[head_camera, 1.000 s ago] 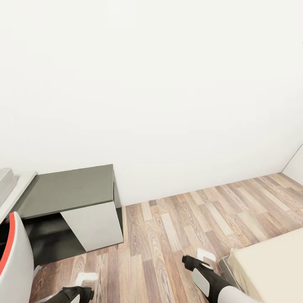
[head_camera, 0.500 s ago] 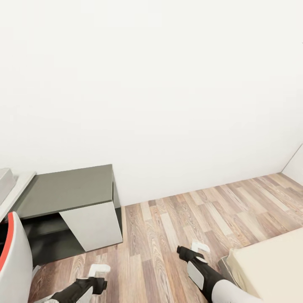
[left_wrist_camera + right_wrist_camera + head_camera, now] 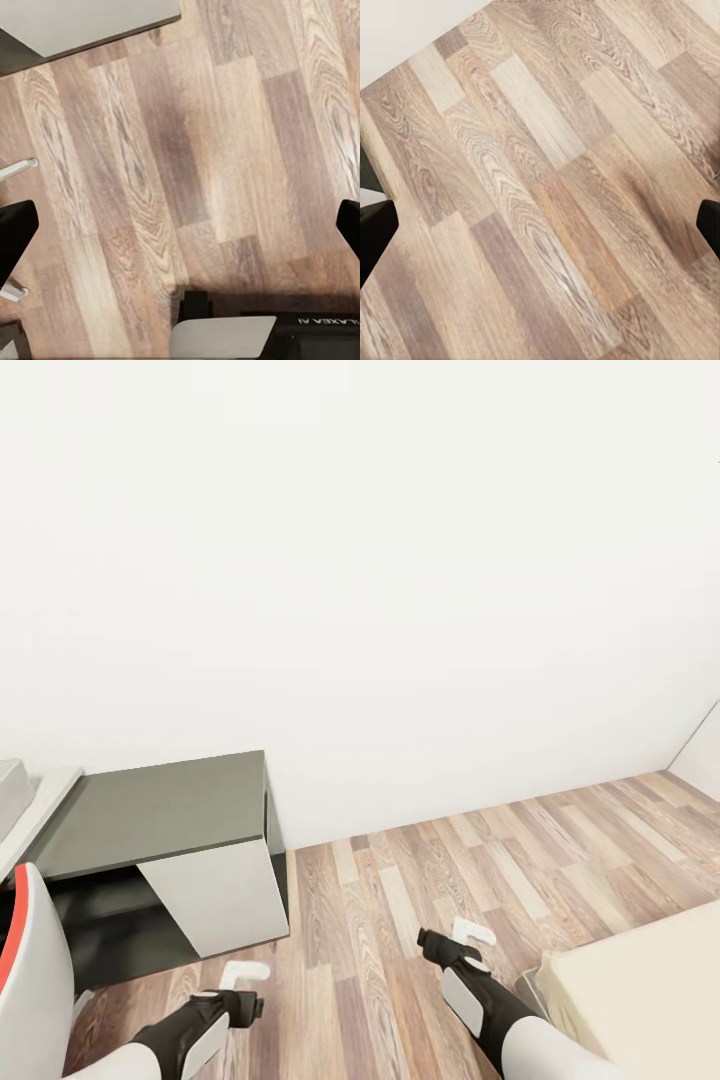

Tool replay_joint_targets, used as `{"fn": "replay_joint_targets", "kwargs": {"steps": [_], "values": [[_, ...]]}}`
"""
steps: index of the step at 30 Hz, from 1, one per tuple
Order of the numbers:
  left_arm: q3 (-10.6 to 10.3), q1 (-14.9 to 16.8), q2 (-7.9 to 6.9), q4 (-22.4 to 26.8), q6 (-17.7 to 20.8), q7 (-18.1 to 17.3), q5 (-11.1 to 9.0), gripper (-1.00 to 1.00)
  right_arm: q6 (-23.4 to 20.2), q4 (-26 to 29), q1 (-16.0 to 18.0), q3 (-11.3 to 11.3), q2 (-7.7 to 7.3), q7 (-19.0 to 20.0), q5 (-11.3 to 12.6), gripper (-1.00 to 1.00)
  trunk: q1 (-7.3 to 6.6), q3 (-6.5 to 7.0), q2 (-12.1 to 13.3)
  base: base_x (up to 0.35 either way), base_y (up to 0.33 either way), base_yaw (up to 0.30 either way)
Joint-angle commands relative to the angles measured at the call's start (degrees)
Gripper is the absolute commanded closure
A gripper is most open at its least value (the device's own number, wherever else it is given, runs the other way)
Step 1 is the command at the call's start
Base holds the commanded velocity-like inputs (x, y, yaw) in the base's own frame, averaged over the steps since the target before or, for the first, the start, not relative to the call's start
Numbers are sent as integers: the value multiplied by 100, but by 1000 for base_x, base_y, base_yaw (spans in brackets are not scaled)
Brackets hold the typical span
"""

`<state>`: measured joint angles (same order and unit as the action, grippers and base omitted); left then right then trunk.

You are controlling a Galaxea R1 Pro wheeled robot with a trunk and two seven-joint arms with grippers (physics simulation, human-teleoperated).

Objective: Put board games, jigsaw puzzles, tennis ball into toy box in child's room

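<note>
Wood-plank floor [image 3: 400,900], white wall [image 3: 380,560], perhaps a red-trimmed chair [image 3: 35,970].

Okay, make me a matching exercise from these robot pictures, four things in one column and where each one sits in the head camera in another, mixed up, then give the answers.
Things:
1. dark-grey table section
2. bed
3. left gripper
4. right gripper

Places in the head view:
A. lower right corner
B. against the wall, at the left
C. over the wood floor, near the bed
D. over the wood floor, just below the table's white panel

Pairs: 1-B, 2-A, 3-D, 4-C
</note>
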<state>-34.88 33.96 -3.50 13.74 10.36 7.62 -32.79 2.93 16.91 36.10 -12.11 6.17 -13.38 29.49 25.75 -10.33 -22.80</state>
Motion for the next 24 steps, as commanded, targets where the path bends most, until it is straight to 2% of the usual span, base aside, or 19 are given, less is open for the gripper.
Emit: {"fn": "replay_joint_targets", "kwargs": {"steps": [1, 12, 21, 22, 24], "values": [[-46, 1, -11, 19, 42, 39, -55, -100, 27, 5, 3, -47, -4, -28, 62, -100, 3, -11, -12, 0, -2, 0], [-34, 75, -50, 55, 266, 40, -70, -100, -233, 167, 55, 8, 12, -18, 131, -100, 3, -11, -12, 55, 24, 0], [39, 346, -188, 267, 516, 30, -78, -100, -522, 457, 78, 265, 13, -115, 162, -100, 3, -11, -12, 12, 6, 0], [44, 594, -201, 290, 993, 26, -78, -100, -1862, 1256, 78, 283, 3, -125, 165, -100, 3, -11, -12, 2, 1, 0], [70, 763, -228, 310, 1192, 23, -84, -100, -1972, 1354, 73, 297, -10, -125, 168, -100, 3, -11, -12, 1, 0, 0]]}}
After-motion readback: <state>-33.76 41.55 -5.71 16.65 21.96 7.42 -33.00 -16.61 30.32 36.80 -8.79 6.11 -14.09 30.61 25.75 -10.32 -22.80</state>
